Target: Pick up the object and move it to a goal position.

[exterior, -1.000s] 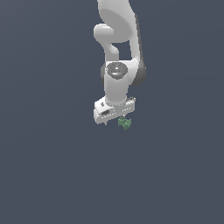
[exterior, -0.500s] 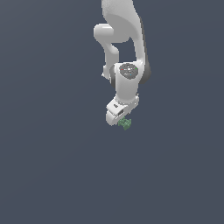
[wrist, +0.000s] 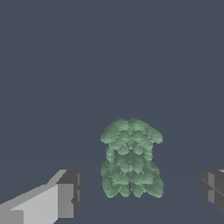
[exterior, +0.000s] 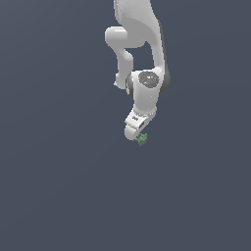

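Above the object [wrist: 131, 158], the hand [wrist: 140, 192] hangs spread.

This is no room at all but a bare simulated scene. A flat, even slate-grey ground [exterior: 54, 196] fills both views, with no walls, furniture or horizon. The white arm [exterior: 139, 44] is smooth and plainly rendered, and the green object [wrist: 130, 158] is a cluster of blobby, computer-drawn lumps.
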Controlling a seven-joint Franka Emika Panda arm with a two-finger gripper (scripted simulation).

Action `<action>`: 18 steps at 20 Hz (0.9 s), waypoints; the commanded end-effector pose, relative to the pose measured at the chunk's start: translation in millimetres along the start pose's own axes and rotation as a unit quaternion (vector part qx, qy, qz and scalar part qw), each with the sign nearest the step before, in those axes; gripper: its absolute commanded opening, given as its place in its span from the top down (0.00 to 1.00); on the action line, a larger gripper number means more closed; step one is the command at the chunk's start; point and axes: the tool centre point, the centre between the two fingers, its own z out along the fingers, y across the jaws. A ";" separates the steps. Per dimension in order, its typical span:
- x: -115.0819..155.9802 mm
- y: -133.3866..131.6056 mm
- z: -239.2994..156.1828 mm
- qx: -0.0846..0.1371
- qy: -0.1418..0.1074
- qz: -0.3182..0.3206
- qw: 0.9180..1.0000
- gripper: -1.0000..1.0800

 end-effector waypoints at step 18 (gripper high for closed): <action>-0.1 -1.1 50.1 0.000 0.000 -0.003 1.000 0.04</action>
